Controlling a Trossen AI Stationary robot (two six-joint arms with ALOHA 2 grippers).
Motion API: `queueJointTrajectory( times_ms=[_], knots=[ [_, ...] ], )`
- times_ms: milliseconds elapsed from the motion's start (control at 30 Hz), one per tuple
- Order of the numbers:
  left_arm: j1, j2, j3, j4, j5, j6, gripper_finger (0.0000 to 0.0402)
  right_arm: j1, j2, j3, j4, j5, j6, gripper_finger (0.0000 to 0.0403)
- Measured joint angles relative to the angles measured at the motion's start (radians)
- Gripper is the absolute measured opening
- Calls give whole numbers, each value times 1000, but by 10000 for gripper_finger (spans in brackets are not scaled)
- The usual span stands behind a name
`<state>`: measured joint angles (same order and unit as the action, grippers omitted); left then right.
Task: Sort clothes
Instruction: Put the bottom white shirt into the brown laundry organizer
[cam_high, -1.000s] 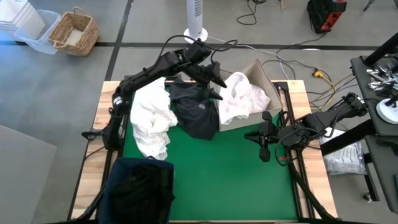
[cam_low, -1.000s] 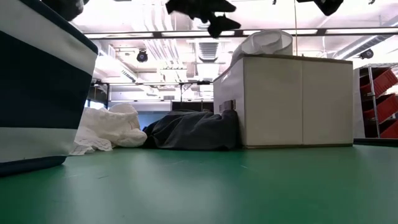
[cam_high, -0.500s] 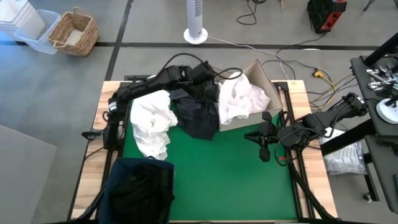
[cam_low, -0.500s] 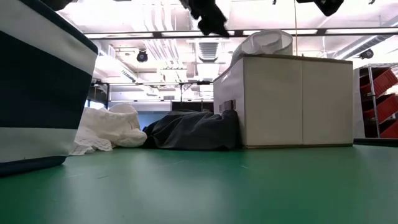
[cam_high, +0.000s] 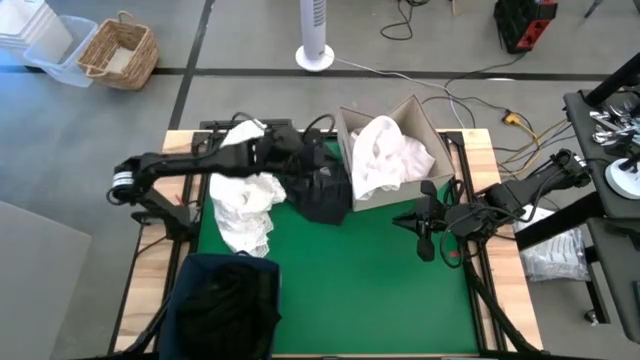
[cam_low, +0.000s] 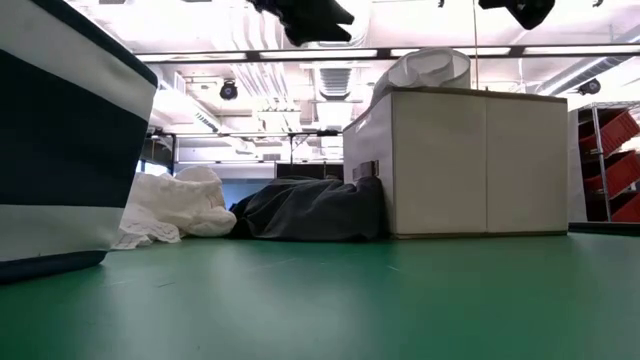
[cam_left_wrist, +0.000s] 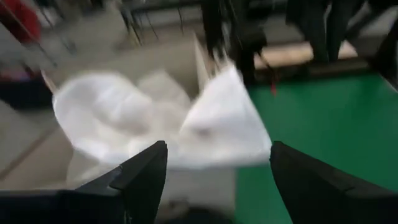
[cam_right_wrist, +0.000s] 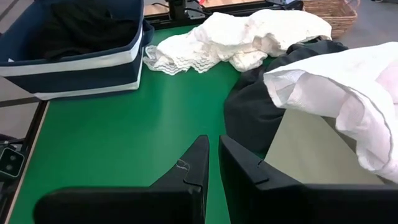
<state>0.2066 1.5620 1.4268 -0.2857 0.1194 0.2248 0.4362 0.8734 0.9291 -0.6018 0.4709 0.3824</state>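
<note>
Left hand (cam_high: 292, 152) swung from box (cam_high: 425, 125) toward frame centre-left, open, empty; may snag dark garment (cam_high: 322, 188). Right hand (cam_right_wrist: 211, 163) shut, empty.

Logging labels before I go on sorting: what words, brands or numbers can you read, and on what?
None can be read.
Dark garment: a small pale mark shows in the high view, too small to read.
Cardboard box: plain sides.
Navy bin: only a white band.
</note>
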Motion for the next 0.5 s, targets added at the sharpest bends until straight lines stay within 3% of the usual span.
queueJointTrajectory(
  times_ms=[133, 233, 367, 500],
  knots=[
    [-28, -39, -207, 329, -6, -22, 261, 0, 0, 0, 1, 0, 0, 28],
    [-29, -37, -296, 494, -6, -87, 261, 0, 0, 0, 0, 0, 0, 28],
    [-31, -18, -339, 551, -8, -119, 261, 0, 0, 0, 0, 0, 0, 28],
    [-53, 6, -358, 560, -6, 20, 261, 0, 1, 0, 1, 1, -14, 28]
  ],
)
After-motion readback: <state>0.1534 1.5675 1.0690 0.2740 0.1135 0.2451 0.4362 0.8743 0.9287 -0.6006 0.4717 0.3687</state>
